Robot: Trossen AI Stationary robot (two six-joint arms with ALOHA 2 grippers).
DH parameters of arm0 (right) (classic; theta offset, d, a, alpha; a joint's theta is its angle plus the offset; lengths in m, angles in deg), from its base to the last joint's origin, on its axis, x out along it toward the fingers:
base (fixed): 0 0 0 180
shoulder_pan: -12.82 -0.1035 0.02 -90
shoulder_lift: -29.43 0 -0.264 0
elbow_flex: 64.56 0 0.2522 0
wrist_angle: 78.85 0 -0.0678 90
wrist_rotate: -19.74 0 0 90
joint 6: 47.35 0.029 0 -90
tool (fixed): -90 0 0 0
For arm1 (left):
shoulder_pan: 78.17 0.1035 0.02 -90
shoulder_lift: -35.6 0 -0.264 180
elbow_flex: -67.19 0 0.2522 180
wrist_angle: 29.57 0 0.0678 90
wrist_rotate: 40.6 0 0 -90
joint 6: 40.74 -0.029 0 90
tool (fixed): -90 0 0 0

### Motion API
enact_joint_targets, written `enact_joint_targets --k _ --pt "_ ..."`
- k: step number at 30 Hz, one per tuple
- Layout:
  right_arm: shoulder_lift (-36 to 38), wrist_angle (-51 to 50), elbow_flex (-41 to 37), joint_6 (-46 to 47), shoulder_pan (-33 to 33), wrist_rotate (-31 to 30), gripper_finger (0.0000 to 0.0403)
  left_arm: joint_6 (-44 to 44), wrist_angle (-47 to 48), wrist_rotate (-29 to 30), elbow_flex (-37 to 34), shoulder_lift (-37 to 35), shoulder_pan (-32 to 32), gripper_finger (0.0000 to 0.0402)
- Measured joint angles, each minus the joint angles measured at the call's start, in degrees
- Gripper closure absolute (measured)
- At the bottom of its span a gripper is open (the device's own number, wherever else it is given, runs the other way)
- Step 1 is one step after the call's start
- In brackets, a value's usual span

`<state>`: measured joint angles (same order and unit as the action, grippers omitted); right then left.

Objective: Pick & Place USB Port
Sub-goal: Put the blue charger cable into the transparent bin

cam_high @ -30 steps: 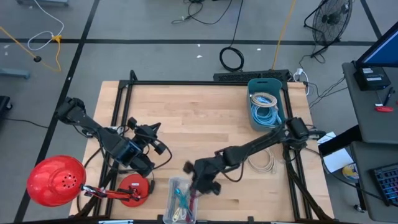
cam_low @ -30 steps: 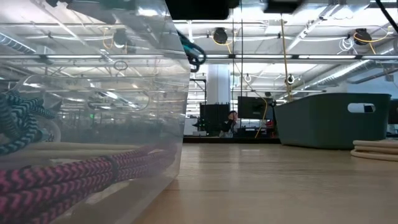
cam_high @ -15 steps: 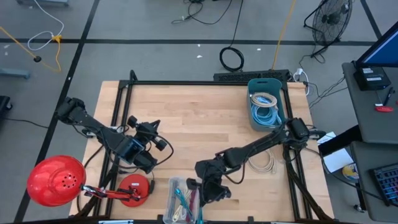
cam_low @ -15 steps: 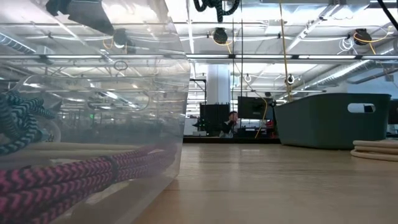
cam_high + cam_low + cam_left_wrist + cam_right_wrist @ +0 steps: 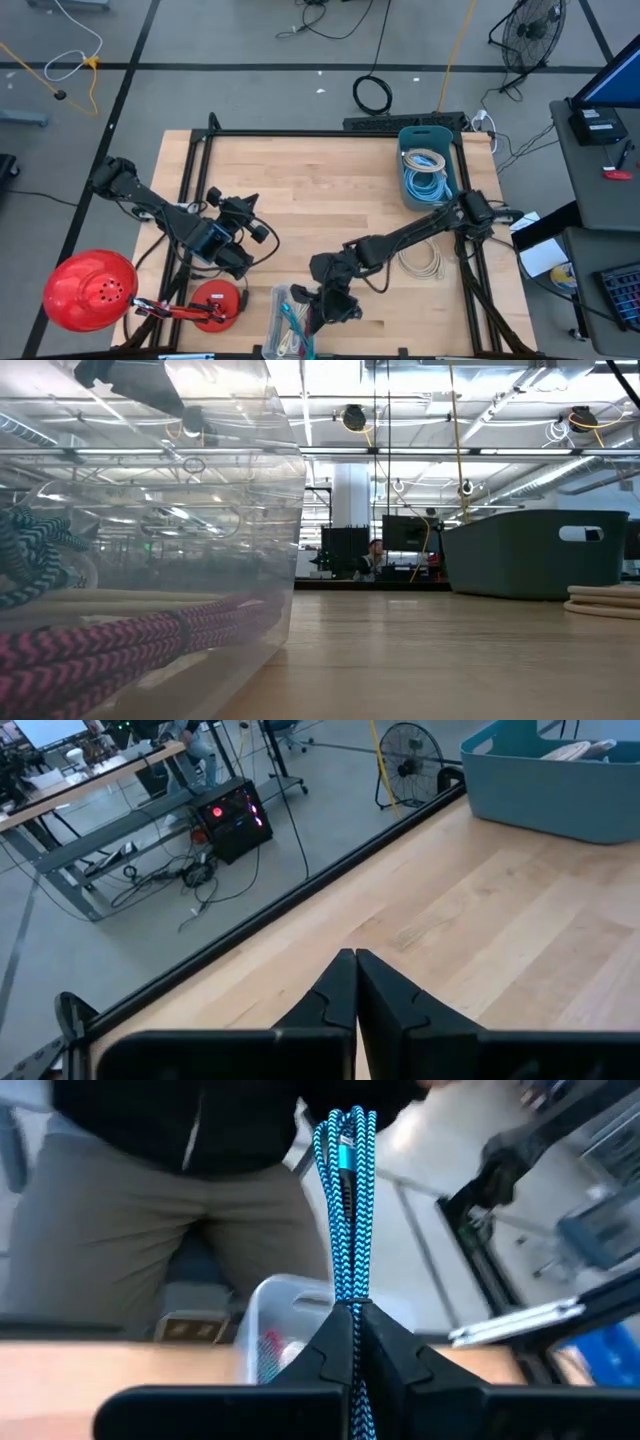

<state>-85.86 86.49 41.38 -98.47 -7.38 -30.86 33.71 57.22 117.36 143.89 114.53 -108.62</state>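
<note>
A bundle of blue braided cable [image 5: 345,1190] stands beyond my right gripper [image 5: 355,1315], which is shut on it. In the high view my right gripper [image 5: 322,300] is at the table's near edge, beside the clear plastic bin [image 5: 290,320]. The bin [image 5: 200,510] holds pink, teal and cream cables, which lie on its floor. My left gripper [image 5: 356,960] is shut on nothing. It hovers over the table's left part [image 5: 245,215]. My right gripper pinches the blue cable bundle between its two fingers, on the strands just past a narrow waist in the bundle [image 5: 350,1292]. Several strands run together along the fingers. The looped end [image 5: 345,1125] sticks out beyond the fingertips, lifted clear of the table and the bin.
A blue-grey bin [image 5: 428,165] with coiled cables stands at the far right. A cream cable coil [image 5: 425,262] lies near the right edge. A red lamp [image 5: 90,290] sits off the near left corner. A person in khaki trousers [image 5: 120,1230] stands beyond the near edge.
My right gripper, shut on the blue cable, has moved toward the table's near edge beside the clear bin and turned. In the low view the hanging cable has risen and left the picture at the top. My left arm has kept still.
</note>
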Motion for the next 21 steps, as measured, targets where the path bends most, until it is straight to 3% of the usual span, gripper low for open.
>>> enact_joint_targets --k 6,11,18,21 --pt "-6.56 3.34 2.6 3.82 1.11 1.1 0.0403 -0.63 -0.06 -0.69 -0.02 0.04 0.0 0.0388" --pt "-10.67 0.52 6.14 4.84 1.45 0.98 0.0403 -0.84 -0.04 -1.48 -0.02 0.02 0.0 0.0391" --pt "-11.12 -2.17 6.77 5.03 2.19 0.64 0.0403 -1.35 0.05 -2.04 -0.02 0.02 -0.02 0.0388" --pt "-11.2 -2.63 6.77 5.85 2.19 -2.25 0.0403 -1.47 0.05 -2.35 -0.02 0.02 -0.02 0.0387"
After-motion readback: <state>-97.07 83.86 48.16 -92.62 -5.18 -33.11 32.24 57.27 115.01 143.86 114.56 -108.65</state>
